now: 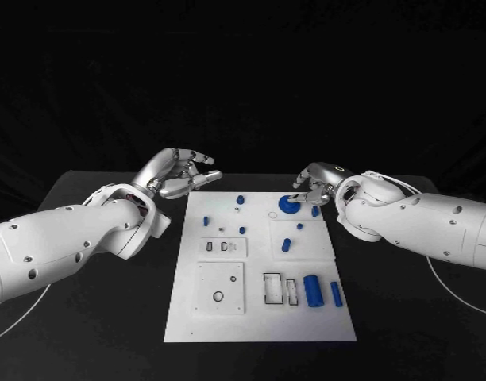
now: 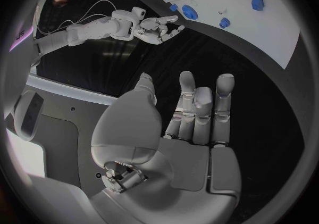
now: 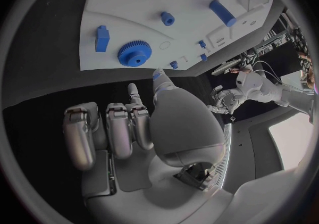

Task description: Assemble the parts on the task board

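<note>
We are hovering the right hand [image 1: 315,188], fingers closed and holding nothing, beside the blue toothed gear [image 1: 289,205] lying at the white task board's [image 1: 198,317] far end; the left hand [image 1: 181,176], partly open, is waiting over the black bench [image 1: 82,333]. A clean rim pinch should serve best.

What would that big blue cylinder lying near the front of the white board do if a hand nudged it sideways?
The blue cylinder lies on its side on the flat task board, so it would probably roll. It looks solid and stiff, likely plastic and light. Its smooth round surface might slip between fingers.
</note>
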